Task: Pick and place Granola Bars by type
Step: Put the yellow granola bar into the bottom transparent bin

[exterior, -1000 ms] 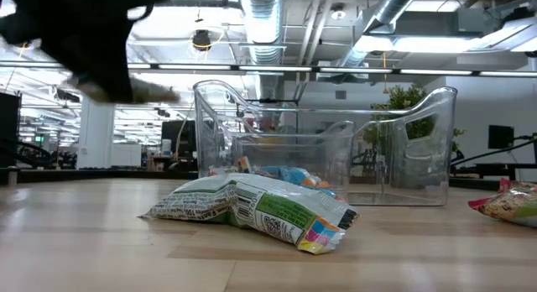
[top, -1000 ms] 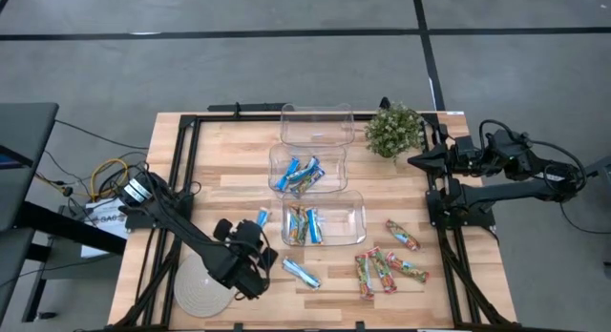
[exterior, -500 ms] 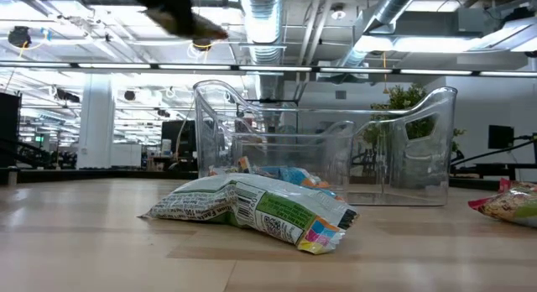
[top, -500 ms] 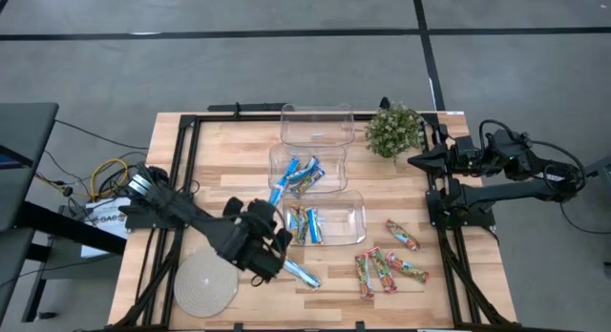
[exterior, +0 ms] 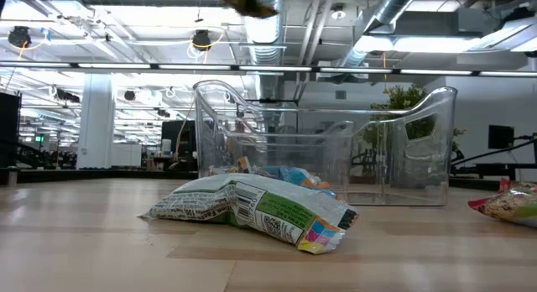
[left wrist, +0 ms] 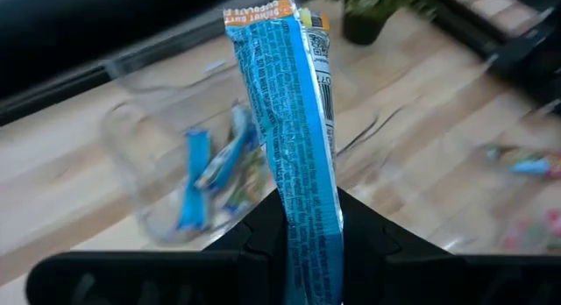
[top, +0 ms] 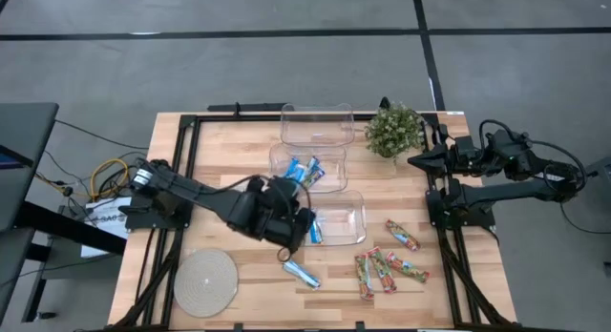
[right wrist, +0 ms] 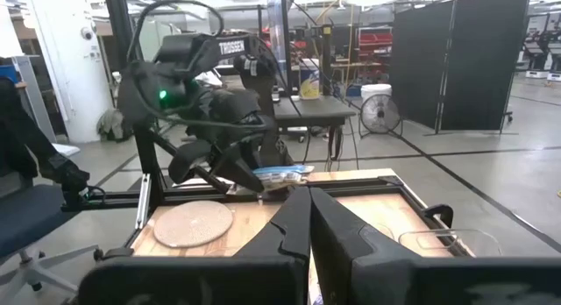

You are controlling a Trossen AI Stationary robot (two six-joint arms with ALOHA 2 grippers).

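- The left gripper is hanging above the table, over the left end of the nearest clear bin, and its fingers are clenching a bright blue bar.
- In the left wrist view the blue bar is standing up from between the two dark fingers, and its far end is pointing toward the middle bin.
- The middle bin is holding a few bars with blue wrappers, lying close together.
- The nearest bin is holding some bars too, just beside the left gripper.
- One blue bar is lying alone on the wooden table, in front of the nearest bin; the low view is showing it from close by.
- A group of red-green-orange bars is lying on the right part of the table, well apart from the left gripper.
- The farthest bin is standing beside a small green plant.
- A round woven mat is lying near the front left corner of the table.
- The right gripper is waiting at the right edge of the table, near the plant, with its fingers pressed together and grasping nothing.
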